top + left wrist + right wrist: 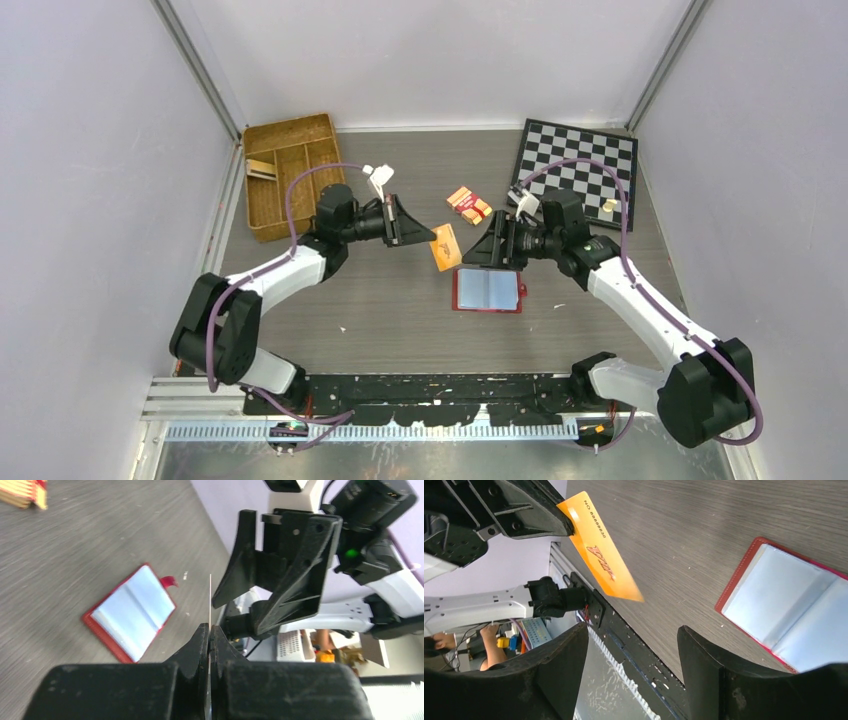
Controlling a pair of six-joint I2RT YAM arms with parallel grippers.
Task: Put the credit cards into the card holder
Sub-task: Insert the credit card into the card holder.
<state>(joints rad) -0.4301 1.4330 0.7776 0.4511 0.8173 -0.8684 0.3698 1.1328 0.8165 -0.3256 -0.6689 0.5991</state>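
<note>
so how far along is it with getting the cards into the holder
Early. Done: the card holder lies open on the table, with no card showing in it. In hand: the left gripper is shut on one orange card, held in the air; the right gripper is open facing it, not touching. Left: sliding that card into a sleeve; none is in yet.

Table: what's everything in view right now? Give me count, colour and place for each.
credit card: one, orange, held up over mid-table
card holder: one, dark red with bluish sleeves, lying open just near of centre
banded pack: one, orange and red, beyond the credit card
wicker tray: one, brown, far left corner
chessboard: one, black and white, far right corner
table: one, grey-brown wood grain
left gripper: shut on the credit card
right gripper: open, empty, facing the credit card
</note>
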